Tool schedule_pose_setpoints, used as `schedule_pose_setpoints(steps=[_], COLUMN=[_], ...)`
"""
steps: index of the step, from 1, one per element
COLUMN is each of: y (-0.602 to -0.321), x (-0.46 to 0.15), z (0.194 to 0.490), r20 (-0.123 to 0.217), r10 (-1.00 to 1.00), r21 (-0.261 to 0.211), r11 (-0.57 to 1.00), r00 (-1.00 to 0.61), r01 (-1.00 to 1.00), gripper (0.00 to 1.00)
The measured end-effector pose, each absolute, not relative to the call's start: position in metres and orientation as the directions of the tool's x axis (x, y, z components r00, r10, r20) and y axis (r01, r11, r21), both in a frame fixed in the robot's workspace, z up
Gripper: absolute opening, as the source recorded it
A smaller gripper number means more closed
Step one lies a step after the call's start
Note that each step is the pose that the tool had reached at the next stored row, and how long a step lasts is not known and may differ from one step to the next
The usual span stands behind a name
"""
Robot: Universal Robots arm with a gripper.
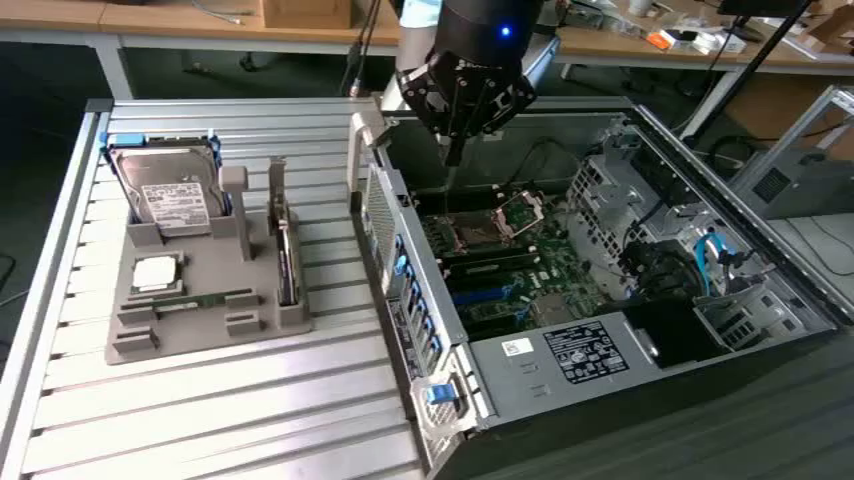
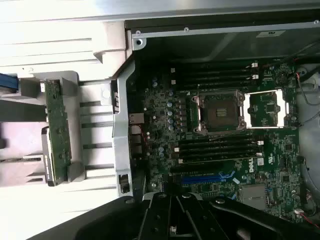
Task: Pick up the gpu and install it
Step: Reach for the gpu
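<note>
The tool is closed, with nothing in it, and hangs over the open computer case in the upper middle of the exterior view. The gpu stands on its edge in the grey holder at middle left on the surface, well apart from the tool.

Robotics laboratory or workshop. An open computer case stands beside a ribbed metal counter carrying a grey parts fixture; wooden desks strewn with cables and small items line the far side.
</note>
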State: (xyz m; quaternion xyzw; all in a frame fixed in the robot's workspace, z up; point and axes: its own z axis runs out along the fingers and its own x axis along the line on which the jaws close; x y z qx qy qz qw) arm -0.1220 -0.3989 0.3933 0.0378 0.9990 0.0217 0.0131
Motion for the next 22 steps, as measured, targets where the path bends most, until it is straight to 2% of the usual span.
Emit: schedule_pose_setpoints(steps=[22], y=[-0.399], x=[-0.155], z=[0.393], r20=[-0.024], r10=[0.076], r21=[0.044], r11=[0.996], r00=[-0.997], r01=[0.075], gripper=[0.1])
